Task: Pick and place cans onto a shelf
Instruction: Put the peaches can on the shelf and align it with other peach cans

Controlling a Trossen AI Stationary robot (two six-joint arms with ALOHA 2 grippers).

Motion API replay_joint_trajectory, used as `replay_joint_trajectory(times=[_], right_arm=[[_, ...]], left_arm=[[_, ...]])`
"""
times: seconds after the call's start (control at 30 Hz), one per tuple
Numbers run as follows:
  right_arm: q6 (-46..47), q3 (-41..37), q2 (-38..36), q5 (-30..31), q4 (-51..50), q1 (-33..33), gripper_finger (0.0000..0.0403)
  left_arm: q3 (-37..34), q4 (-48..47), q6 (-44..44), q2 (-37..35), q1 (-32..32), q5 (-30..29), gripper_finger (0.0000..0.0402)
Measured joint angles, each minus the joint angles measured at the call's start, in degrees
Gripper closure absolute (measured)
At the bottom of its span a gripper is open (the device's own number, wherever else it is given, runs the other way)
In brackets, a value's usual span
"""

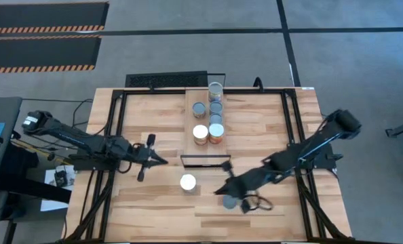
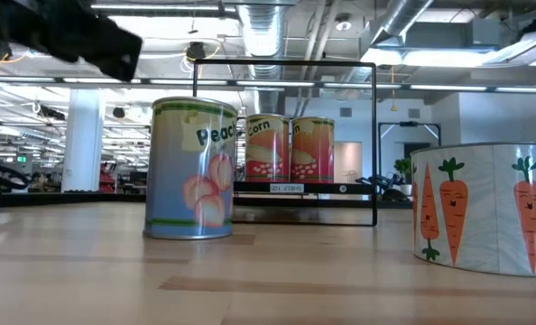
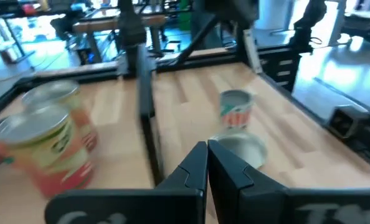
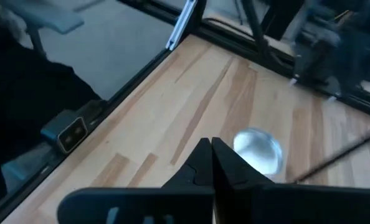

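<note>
**High view: two cans left on the tabletop**

Peach can (image 1: 188,181) and carrot can (image 1: 229,201) stand off the shelf (image 1: 200,146). Both look rigid, smooth and slippery; grip across the sides. Right gripper (image 4: 210,163) and left gripper (image 3: 207,163): fingers together, empty.

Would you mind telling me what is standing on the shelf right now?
Six cans stand on the shelf: two corn cans nearest the black frame, four grey-topped cans behind. Their labels are hidden from above.

Both claws, left (image 3: 207,163) and right (image 4: 211,163), are closed (empty).
</note>
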Motion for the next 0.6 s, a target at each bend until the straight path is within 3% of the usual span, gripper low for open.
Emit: replay_joint_trajectory(times=[0.13, 0.3, 0.6], right_arm=[[1.6, -13.1, -8.9, 4.8, 10.7, 2.2, 0.0399], [3.9, -26.8, -17.9, 5.6, 21.8, 1.7, 0.0400], [7.2, -41.4, -27.0, 6.0, 34.0, -2.5, 0.0398]], left_arm=[[4.8, -4.1, 0.4, 1.0, -7.4, -7.0, 0.0400], [11.8, -8.8, 0.2, 7.0, -13.7, -13.7, 0.0400], [27.0, -20.7, -3.3, 25.8, -16.3, -15.5, 0.0395]])
